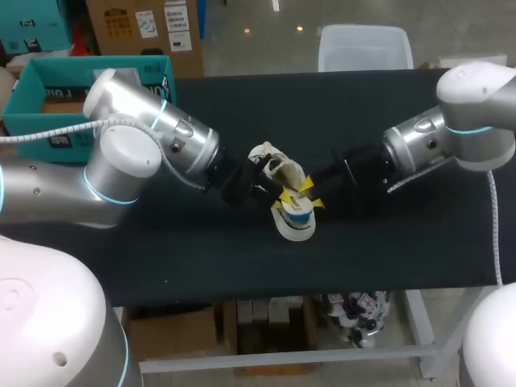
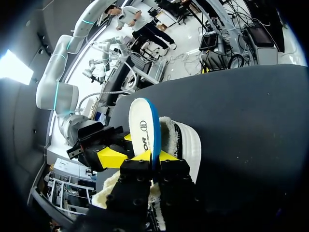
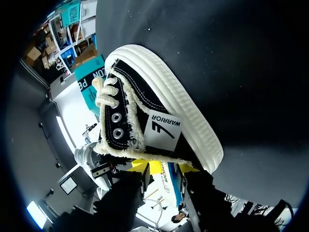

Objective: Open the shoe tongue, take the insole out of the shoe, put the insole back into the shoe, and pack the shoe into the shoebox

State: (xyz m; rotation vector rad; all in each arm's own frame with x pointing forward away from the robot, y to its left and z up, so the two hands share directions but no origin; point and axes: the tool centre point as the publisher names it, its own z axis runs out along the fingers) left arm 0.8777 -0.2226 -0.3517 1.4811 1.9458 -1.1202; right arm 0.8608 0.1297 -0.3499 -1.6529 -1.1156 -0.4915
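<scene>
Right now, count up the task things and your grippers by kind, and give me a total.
shoe: 1
insole: 1
shoebox: 1
grippers: 2, the left gripper and the right gripper
Total: 5

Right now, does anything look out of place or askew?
Only the insole: it stands partly out of the shoe, pinched in the left gripper. That fits the job; nothing looks spilled or damaged.
</scene>
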